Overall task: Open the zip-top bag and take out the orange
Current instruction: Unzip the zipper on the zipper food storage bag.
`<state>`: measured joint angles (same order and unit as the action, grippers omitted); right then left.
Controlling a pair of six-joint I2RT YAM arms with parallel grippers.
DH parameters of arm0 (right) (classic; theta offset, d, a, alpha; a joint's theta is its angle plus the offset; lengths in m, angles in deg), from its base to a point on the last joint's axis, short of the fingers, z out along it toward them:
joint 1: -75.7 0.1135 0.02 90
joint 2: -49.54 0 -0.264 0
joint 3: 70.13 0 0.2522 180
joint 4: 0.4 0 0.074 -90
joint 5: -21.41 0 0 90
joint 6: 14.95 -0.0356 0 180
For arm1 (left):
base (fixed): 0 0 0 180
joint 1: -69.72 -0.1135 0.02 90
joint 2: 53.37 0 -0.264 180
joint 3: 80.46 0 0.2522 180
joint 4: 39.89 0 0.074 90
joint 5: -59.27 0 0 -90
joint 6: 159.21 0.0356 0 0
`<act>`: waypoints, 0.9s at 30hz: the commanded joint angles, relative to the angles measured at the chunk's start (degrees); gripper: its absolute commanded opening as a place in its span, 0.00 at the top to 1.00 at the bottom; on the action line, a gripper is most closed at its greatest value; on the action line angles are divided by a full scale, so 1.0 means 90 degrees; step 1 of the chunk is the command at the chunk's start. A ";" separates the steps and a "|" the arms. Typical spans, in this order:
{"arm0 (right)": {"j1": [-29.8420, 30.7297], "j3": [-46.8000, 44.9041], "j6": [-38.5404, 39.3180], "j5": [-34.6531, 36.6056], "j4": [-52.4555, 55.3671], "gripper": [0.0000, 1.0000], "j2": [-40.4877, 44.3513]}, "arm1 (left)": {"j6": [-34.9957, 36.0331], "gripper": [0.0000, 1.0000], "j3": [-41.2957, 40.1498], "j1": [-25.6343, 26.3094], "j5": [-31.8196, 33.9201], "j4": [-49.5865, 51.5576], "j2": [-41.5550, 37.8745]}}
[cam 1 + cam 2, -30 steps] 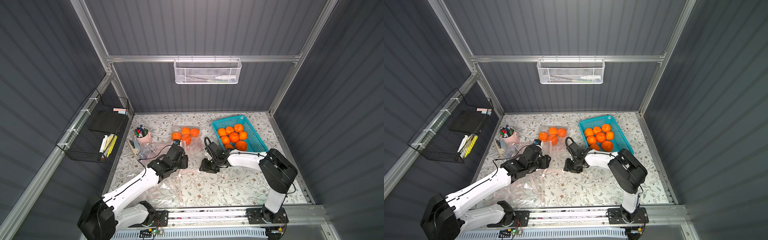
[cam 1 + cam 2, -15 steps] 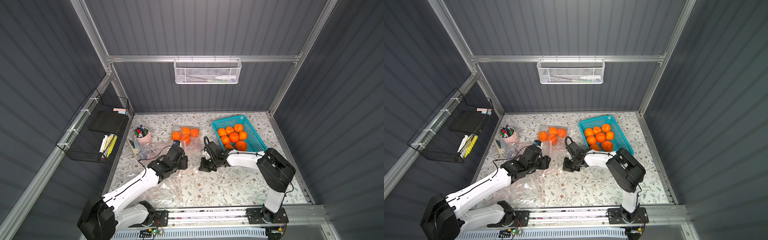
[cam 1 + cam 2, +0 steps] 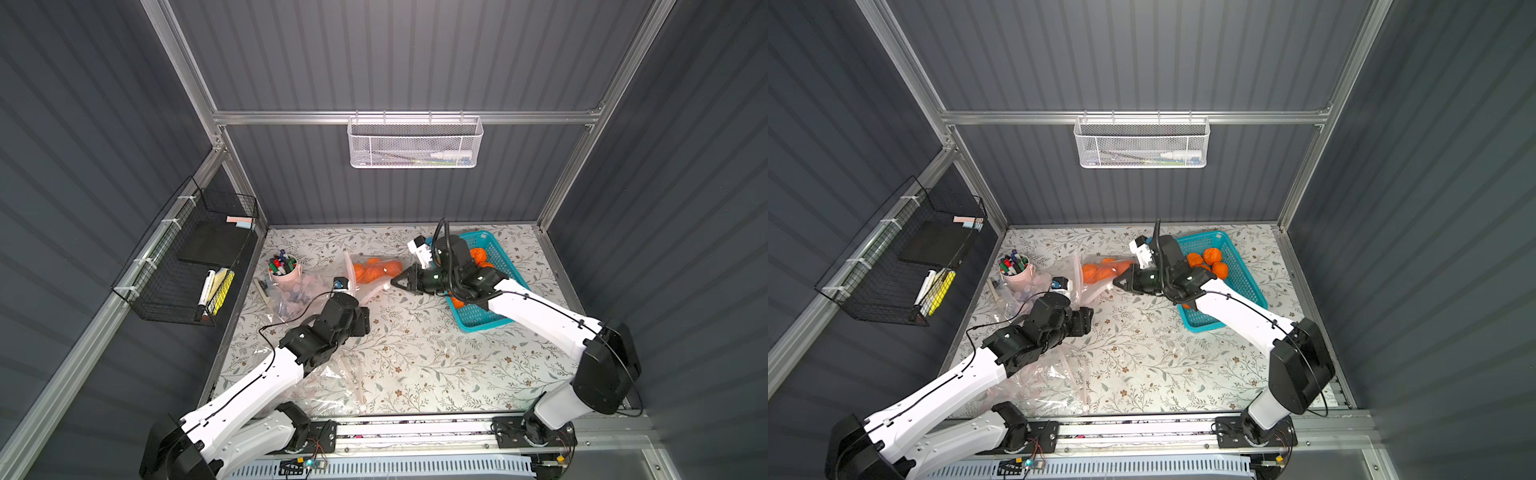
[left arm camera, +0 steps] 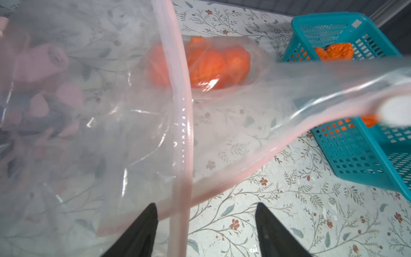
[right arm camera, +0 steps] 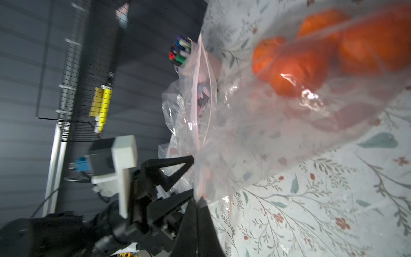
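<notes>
While the zip-top bag [image 3: 376,270] holding the oranges [image 4: 213,66] lies on the table [image 3: 415,357], one edge of its mouth is pinched in the right pincer [image 3: 394,283], whose jaws are pressed together; the fruit sits just beyond that pincer's tip. The left pincer [image 4: 205,204] is spread, the bag's pink zip strip [image 4: 184,133] running between its jaws. A teal basket [image 3: 478,322] lies beneath the right pincer's arm.
</notes>
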<state>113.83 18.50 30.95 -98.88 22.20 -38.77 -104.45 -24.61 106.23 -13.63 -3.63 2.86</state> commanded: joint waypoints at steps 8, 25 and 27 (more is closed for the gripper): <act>-0.0345 0.0113 -0.0261 -0.0428 -0.0229 1.00 0.0636 | 0.0848 0.20 0.0641 -0.0046 0.0209 0.0250 -0.0671; -0.0390 -0.1388 -0.3869 -0.0877 -0.2156 1.00 0.0848 | 0.7627 0.28 0.1929 0.0025 -0.2803 -0.0856 0.0100; -0.0393 -0.1454 -0.4111 -0.0965 -0.2343 1.00 0.0816 | 0.8093 0.27 0.1826 0.0025 -0.2822 -0.1041 0.0143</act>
<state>110.55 6.26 2.45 -105.22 7.21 -32.26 -45.51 -6.89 106.25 -34.72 -10.19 4.78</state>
